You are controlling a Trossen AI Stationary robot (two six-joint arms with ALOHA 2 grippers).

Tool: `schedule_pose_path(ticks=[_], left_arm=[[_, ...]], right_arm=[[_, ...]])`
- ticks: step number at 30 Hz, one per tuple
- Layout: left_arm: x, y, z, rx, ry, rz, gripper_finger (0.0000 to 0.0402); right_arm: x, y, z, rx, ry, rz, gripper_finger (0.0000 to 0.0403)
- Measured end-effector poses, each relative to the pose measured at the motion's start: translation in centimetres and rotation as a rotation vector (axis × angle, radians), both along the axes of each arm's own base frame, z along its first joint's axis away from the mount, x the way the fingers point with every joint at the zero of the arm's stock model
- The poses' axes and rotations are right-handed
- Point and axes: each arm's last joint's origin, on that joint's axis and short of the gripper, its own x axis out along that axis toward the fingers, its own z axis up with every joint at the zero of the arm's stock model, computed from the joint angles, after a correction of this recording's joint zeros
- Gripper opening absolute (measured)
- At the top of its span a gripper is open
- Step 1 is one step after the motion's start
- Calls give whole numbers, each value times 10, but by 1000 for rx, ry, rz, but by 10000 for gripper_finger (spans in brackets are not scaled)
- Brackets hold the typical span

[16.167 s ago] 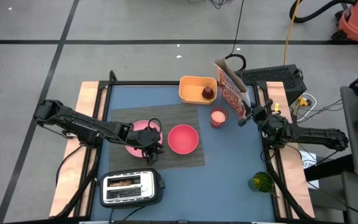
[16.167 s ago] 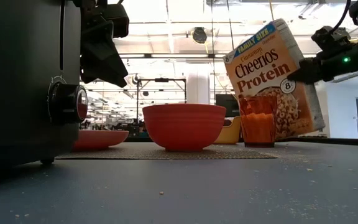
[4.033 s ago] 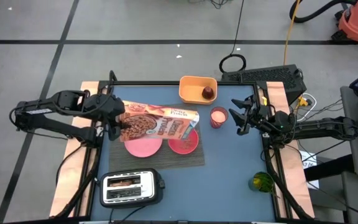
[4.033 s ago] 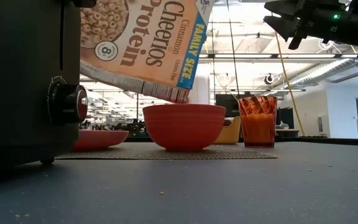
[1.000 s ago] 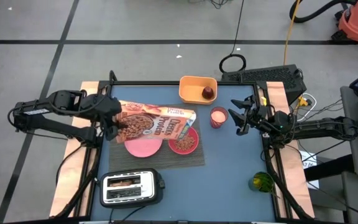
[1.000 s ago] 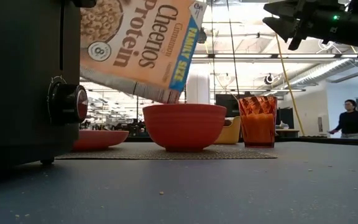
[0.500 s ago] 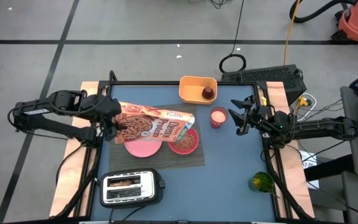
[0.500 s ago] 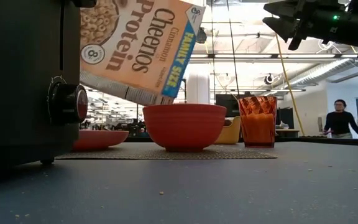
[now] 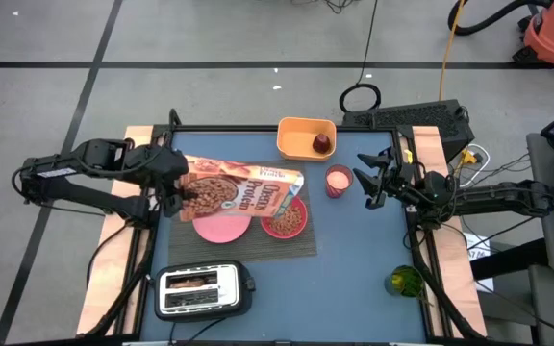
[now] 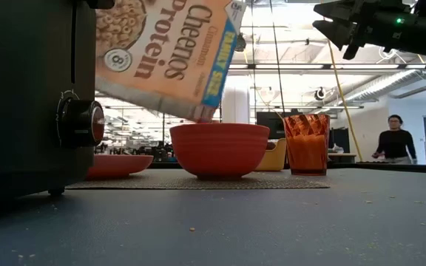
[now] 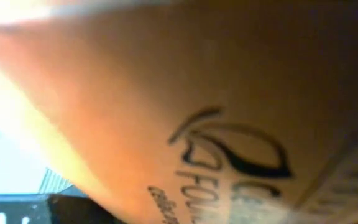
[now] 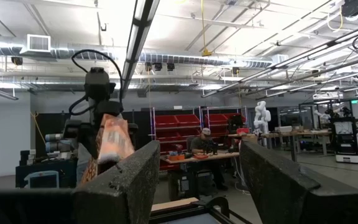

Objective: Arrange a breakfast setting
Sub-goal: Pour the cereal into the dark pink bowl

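arms: two, dark, jointed, slim links
right arm (image 9: 489, 202): green light at wrist
right fingers (image 12: 123, 180): dark, wedge-shaped

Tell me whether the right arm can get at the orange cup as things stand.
Probably yes. The right gripper hangs open in the air just beside the orange cup, with nothing between them. The cereal box, held by the left gripper, is tipped over the pink bowl, farther off.

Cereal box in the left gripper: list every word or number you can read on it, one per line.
On the cereal box, low view:
"Cheerios"
"Protein"
"Cinnamon", small
"FAMILY SIZE", on the blue band
"8", in a round badge
Left wrist view: print on the box is blurred, partly readable: "FOU", "celiac".
High view: box lettering reads "Cheerios", "Protein".
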Motion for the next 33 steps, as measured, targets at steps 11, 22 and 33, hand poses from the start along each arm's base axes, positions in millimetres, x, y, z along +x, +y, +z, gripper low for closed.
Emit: schedule_pose_path(ticks=[11, 22, 33], left_arm=[[0, 0, 0, 3, 2, -6, 243], [0, 1, 0, 0, 3, 4, 243], [0, 1, 0, -5, -5, 10, 243]], right_arm=[[0, 0, 0, 0, 0, 0, 215], [0, 0, 0, 0, 0, 0, 215], [0, 0, 0, 0, 0, 0, 215]])
